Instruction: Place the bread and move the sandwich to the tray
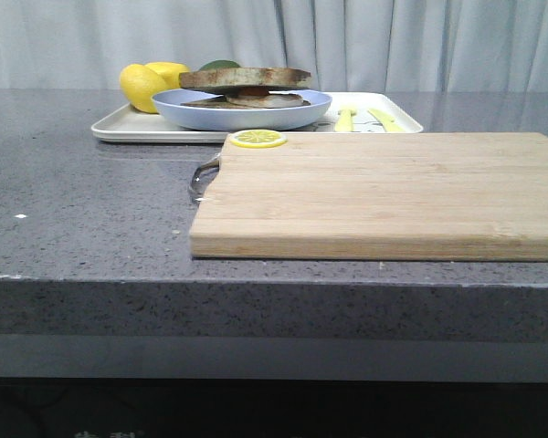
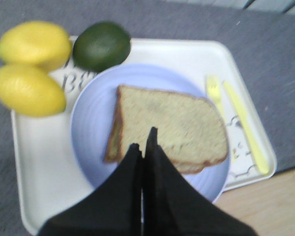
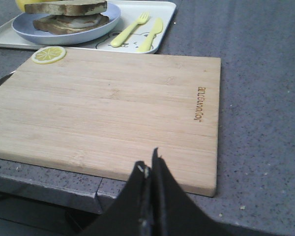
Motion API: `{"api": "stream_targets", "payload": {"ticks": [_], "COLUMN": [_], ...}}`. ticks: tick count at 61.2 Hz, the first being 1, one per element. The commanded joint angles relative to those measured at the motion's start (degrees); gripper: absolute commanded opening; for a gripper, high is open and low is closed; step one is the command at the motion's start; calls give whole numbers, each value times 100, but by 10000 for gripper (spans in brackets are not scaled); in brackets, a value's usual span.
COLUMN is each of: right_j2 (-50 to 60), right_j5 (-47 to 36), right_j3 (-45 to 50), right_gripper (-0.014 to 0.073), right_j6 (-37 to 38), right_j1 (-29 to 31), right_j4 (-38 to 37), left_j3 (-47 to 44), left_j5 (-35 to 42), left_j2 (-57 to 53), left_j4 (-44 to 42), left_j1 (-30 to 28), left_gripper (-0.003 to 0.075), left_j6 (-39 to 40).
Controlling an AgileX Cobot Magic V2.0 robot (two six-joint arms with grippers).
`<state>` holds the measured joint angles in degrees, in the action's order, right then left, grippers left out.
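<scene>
- Nearest: wooden cutting board [image 1: 384,196] on the counter, lemon slice [image 1: 258,139] at its 11 o'clock corner.
- Beyond, at 12 o'clock: tray [image 1: 119,128] carrying the plate [image 1: 242,111] with sandwich [image 1: 247,88], bread [image 2: 172,125] on top.
- Left gripper [image 2: 143,142] pressed together above the bread.
- Right gripper [image 3: 148,164] pressed together, holding nothing, at the board's near edge.

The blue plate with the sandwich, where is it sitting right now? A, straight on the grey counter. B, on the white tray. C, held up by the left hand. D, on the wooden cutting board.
B: the blue plate with the sandwich rests inside the white tray, beside the lemons and the lime, and no hand grips it.
</scene>
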<state>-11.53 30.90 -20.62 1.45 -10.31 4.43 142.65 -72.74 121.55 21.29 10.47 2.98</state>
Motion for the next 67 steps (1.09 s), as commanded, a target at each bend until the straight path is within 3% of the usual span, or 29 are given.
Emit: {"api": "stream_targets", "payload": {"ticks": [1,14,38,59,67], "right_j2": [-60,-60,-60,-60,-60], "right_j5": [-416,-416,-416,-416,-416], "right_j3": [-138,-138,-138,-138,-138], "right_gripper": [-62,-62,-62,-62,-62], "right_j6": [-12,-12,-12,-12,-12], "right_j1": [30,30,30,30,30], "right_j4": [-13,-13,-13,-13,-13], "left_j3": [-820,-3141,-7529,-10268,-10938], "left_j5": [69,416,3037,4803,5000], "left_j2": [-763,-1807,-4958,-8518,-9980], "left_j4": [-39,-1016,-1535,-1535,-1535], "left_j1": [16,70,-250,-740,-740], "left_gripper": [-20,-20,-20,-20,-20], "left_j6": [-221,-345,-298,-298,-298]}}
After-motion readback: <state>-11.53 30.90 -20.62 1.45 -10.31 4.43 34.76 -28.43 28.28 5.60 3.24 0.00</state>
